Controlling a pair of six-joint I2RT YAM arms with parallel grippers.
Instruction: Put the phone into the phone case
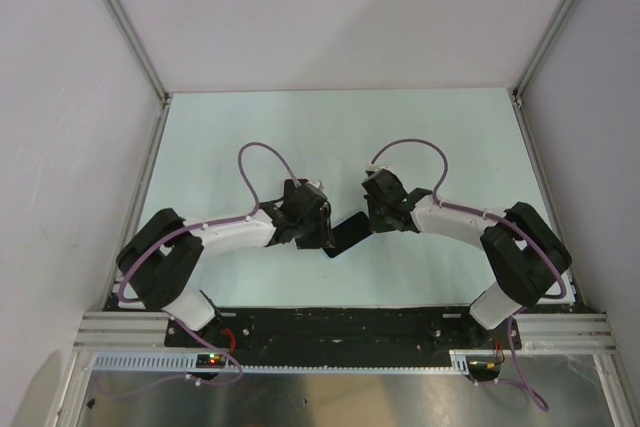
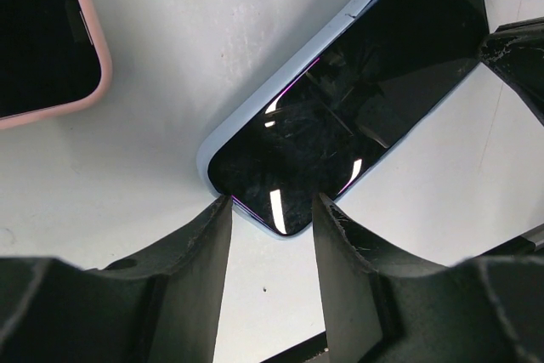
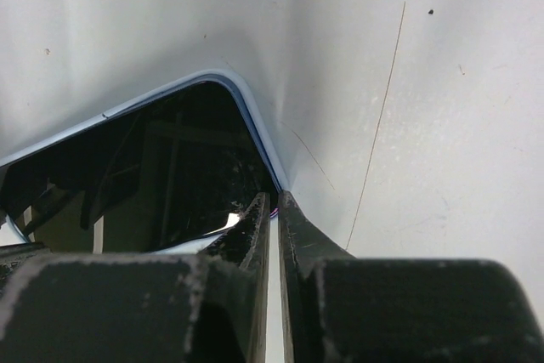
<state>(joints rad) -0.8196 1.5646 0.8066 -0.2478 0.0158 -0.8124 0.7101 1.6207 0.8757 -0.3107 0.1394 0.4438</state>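
Lying at centre frame on the pale tabletop [image 1: 420,137]: dark phone [image 2: 357,99] in light-blue phone case [image 2: 255,108], left gripper [image 2: 272,218] jaws half-open straddling its near corner, right gripper [image 3: 274,210] jaws nearly closed pressing the opposite corner, pink-cased phone [image 2: 51,40] sitting upper left.

A lab test cell: pale table [image 1: 300,137] boxed by white panels [image 1: 60,97] (aluminium-framed).
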